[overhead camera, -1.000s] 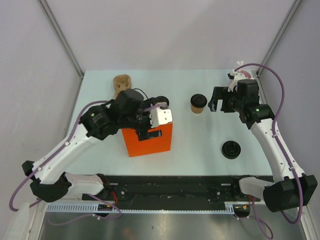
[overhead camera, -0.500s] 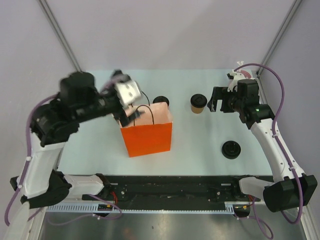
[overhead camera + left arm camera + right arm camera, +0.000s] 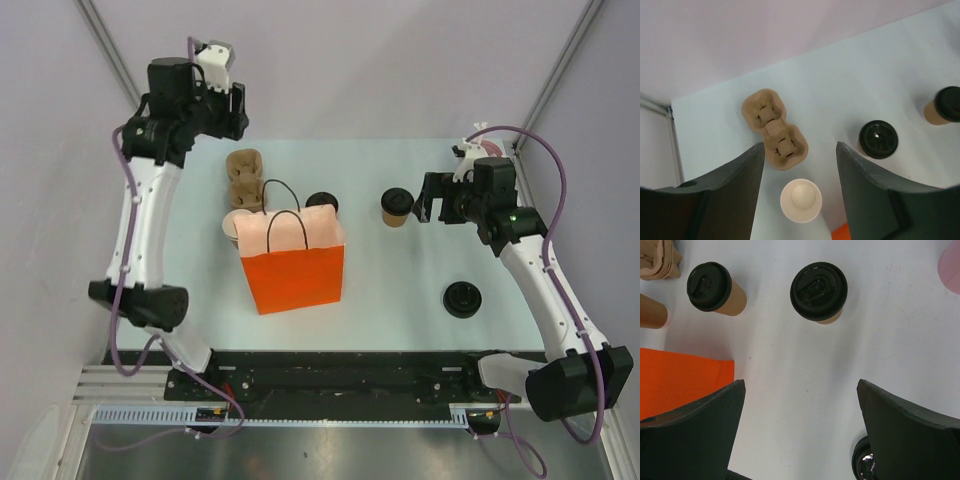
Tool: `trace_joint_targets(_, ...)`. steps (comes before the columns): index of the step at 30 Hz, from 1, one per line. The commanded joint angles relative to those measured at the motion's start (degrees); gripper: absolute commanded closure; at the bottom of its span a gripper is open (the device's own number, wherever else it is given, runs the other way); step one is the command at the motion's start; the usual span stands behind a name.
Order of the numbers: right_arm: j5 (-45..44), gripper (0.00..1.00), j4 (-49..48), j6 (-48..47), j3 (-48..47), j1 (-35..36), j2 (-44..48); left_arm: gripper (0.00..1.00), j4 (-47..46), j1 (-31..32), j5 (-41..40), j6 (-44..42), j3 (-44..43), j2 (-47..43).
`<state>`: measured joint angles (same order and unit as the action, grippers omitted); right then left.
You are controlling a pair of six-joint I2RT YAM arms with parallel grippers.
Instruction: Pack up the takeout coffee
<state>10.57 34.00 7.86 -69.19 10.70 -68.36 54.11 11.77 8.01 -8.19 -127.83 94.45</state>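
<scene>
Nothing is packed yet, as I judge it. The orange paper bag with black cord handles (image 3: 295, 275) stands with its mouth open toward the near left of the pale table (image 3: 400, 290). Both small tan-brown paper coffee cups with round black plastic lids stand outside it. The step in hand is my left gripper's reach for the cup tray.

My left gripper (image 3: 228, 112) (image 3: 799, 147) hangs high over the far left corner, its jaws spread, with nothing between them and touching nothing. Below it the brown moulded-pulp cup tray (image 3: 243, 178) (image 3: 775, 129) lies near the far edge. A lidless paper cup with a pale inside (image 3: 232, 226) (image 3: 801, 200) stands just beside the bag's far left corner.

The first cup (image 3: 321, 203) (image 3: 878, 140) (image 3: 715, 288) stands just behind the bag's far right corner. The second cup (image 3: 397, 207) (image 3: 945, 105) (image 3: 819, 291) stands apart to its right, around mid-table toward the far edge.

My right gripper (image 3: 430, 205) (image 3: 801, 385) hovers just right of the second cup, jaws wide apart and empty. In the wrist view that cup lies ahead of the gap and is not touched.

The next move, I judge, is to lower my left gripper to the cup tray. I would then close gently on the tray, since pulp would probably crush. After that I would keep the tray level and carry it right over the bag's mouth, clear of the handles.

A loose black plastic lid (image 3: 463, 299) lies toward the near right. A pink cylinder with white straws (image 3: 480, 150) stands at the far right corner.
</scene>
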Motion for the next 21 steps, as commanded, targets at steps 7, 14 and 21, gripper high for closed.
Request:
trace_joint_targets(7,-0.11,0.00,-1.30,-2.76,0.19,-0.33,-2.04,0.41,-6.12,-3.42,-3.70,3.97,3.02,13.99)
trace_joint_targets(14,-0.90,0.00,-0.43,-4.52,0.19,-0.50,-5.82,0.44,-8.31,-6.58,-4.84,2.56,0.14,26.55)
trace_joint_targets(21,-1.34,0.00,-1.13,-4.87,0.19,-0.77,-8.81,0.43,-8.58,-9.39,-3.53,1.68,-0.93,34.39)
